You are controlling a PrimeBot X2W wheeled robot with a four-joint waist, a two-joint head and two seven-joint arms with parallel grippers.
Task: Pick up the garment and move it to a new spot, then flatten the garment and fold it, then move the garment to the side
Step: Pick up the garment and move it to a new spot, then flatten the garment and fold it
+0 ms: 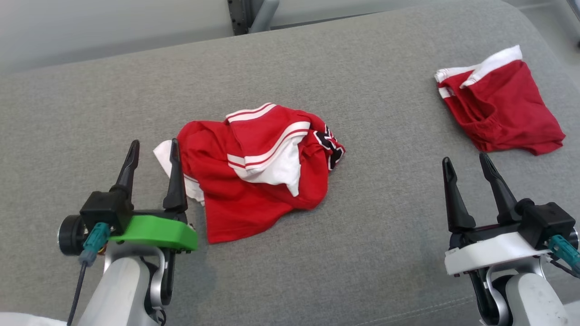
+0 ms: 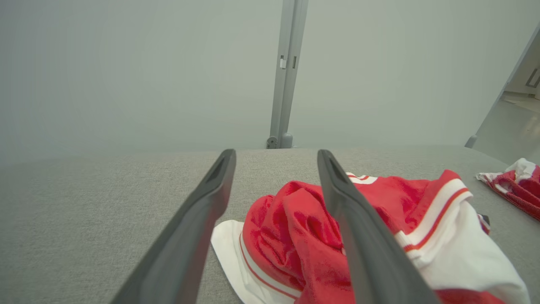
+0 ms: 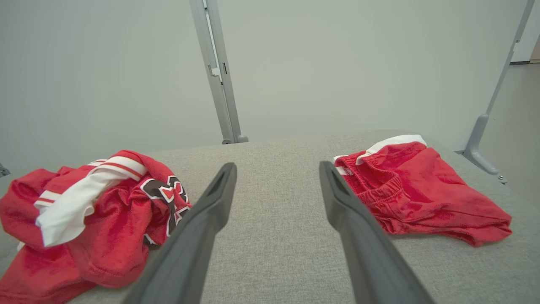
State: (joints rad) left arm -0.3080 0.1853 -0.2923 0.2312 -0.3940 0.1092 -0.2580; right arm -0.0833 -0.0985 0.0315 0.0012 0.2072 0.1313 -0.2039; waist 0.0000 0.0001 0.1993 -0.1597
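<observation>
A grey upholstered cushion (image 1: 317,68) spreads across the head view and carries everything. The garment (image 1: 263,181), a red jersey with white panels, red-and-white stripes and a black emblem, lies crumpled near the cushion's middle, closer to the robot's left side. A second red garment (image 1: 503,108) with a white band lies bunched at the far right, well apart from the jersey.

The left tool (image 1: 154,142) stands at the jersey's left edge with its two fingers wide apart, gripping nothing. In the left wrist view its inner finger (image 2: 358,236) crosses over the red cloth, and a white hem (image 2: 230,249) lies in the gap between the fingers; whether the finger touches the fabric cannot be told.

The right tool (image 1: 465,157) is spread just as wide and empty, over bare cushion between the two garments, touching neither.
</observation>
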